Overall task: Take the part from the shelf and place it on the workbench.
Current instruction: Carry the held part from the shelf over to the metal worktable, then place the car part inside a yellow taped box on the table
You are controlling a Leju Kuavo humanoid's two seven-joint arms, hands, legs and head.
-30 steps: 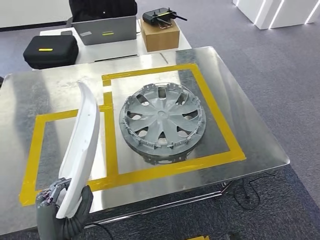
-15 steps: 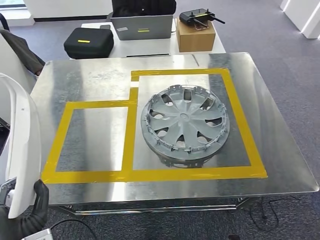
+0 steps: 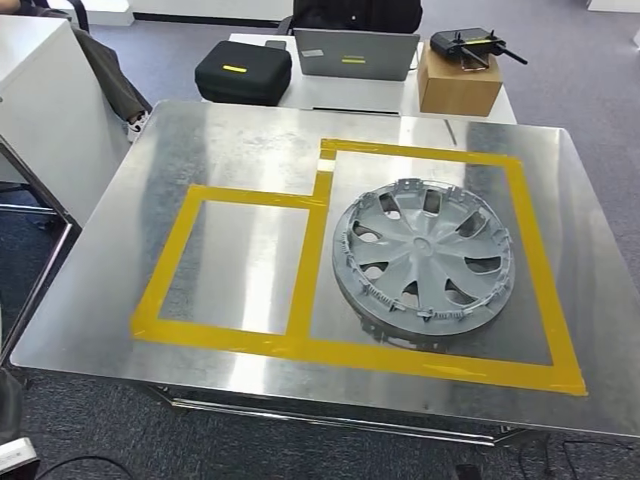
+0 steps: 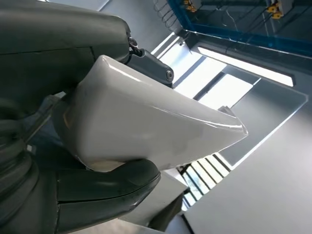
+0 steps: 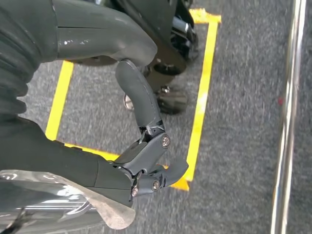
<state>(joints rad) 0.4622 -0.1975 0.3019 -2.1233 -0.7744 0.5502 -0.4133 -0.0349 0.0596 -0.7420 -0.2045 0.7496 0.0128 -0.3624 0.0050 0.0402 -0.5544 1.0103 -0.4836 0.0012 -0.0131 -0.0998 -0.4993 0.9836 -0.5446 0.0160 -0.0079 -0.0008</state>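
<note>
My left hand (image 4: 92,195) grips a long white curved part (image 4: 147,122) near one end; the thick thumb lies under it and the fingers over it. The metal workbench (image 3: 226,150) lies ahead in the head view, marked with yellow tape (image 3: 170,270) as a small bare rectangle on the left and a larger one on the right. A grey wheel cover (image 3: 424,258) lies flat in the larger rectangle. My right hand (image 5: 147,156) hangs above grey carpet, fingers bent and one fingertip meeting the thumb's tip, holding nothing.
Behind the workbench a white table carries a black case (image 3: 243,70), a laptop (image 3: 355,54) and a cardboard box (image 3: 459,90) with a controller on top. A white table (image 3: 45,110) and a person's leg (image 3: 106,70) are at far left. Yellow floor tape (image 5: 200,97) runs under my right hand.
The camera has swung left, so the workbench sits further right in the picture. The white part and my left hand have slid out past the lower left edge of the head view.
</note>
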